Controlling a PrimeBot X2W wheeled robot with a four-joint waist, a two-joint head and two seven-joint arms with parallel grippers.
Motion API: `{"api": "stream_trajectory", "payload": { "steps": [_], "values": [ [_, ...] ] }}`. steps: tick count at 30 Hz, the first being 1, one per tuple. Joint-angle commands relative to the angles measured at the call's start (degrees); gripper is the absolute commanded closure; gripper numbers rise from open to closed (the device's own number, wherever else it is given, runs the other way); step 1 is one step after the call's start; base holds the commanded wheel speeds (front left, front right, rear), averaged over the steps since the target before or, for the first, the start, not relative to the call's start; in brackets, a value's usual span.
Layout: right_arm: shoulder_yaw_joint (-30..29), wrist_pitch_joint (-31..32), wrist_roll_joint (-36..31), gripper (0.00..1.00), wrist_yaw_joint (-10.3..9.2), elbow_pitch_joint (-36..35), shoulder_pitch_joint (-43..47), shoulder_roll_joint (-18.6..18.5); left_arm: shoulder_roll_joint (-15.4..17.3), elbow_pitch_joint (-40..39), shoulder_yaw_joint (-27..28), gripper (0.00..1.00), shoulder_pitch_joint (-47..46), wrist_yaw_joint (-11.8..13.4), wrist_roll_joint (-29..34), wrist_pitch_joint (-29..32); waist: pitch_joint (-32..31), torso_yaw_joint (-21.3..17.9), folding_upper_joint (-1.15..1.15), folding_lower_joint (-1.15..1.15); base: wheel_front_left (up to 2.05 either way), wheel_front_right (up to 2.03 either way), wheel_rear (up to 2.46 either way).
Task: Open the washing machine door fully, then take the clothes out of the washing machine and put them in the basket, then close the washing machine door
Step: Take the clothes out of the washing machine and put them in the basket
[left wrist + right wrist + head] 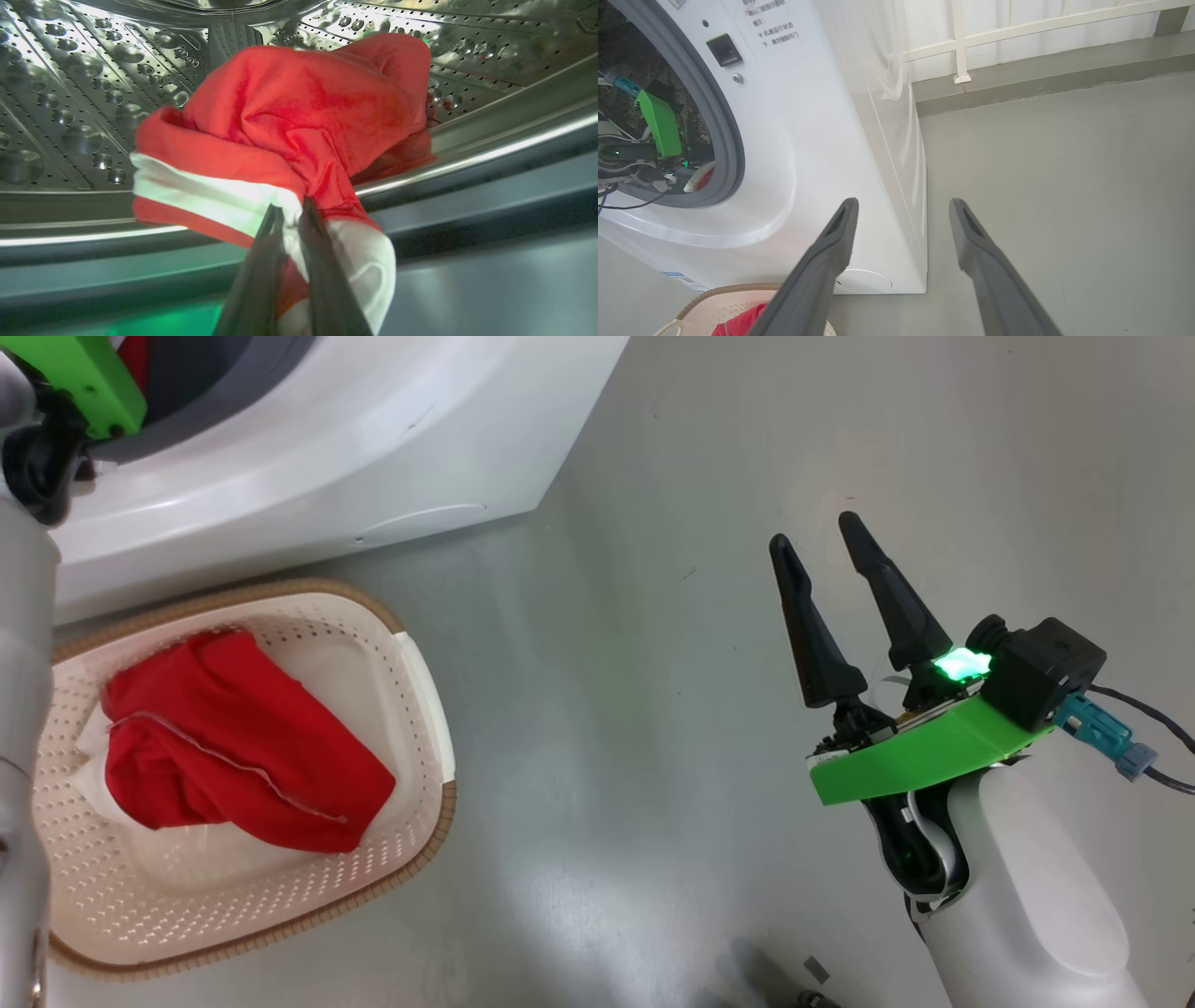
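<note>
Clothes lengthwise into drum (bunched)

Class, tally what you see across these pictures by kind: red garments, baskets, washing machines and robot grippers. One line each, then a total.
Red garments: 2 (one in the basket, one in the drum)
Basket: 1
Washing machine: 1
Grippers: 2 (left gripper, right gripper)
Total: 6

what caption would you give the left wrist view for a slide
Left gripper, jaws pinched on a red and white garment lying in the perforated steel drum.
</note>
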Motion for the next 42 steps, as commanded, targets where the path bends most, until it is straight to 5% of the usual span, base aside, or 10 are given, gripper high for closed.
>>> {"api": "stream_trajectory", "payload": {
  "steps": [1, 25, 42],
  "values": [
    [1.06, -0.27, -0.27, 0.00, 0.09, -1.10, 0.70, 0.43, 1.68, -0.44, -0.12, 1.00, 0.47, -0.22, 0.53, 0.00, -0.10, 0.07, 0.00, 0.00, 0.00, 0.00, 0.00],
    [0.75, -0.27, -0.24, 0.00, 0.09, -0.04, 2.03, -1.76, -2.08, -4.97, -3.50, 1.00, 7.20, -0.58, -0.86, -17.89, -8.23, 5.66, 0.00, 0.00, 0.00, 0.00, 0.00],
    [0.88, -0.27, 0.15, 0.00, 0.09, 1.22, 4.19, -3.68, -1.86, -13.93, -8.59, 1.00, 17.04, -0.60, -2.37, -25.83, -16.05, 9.99, 0.00, 0.00, 0.00, 0.00, 0.00]
  ]
}}
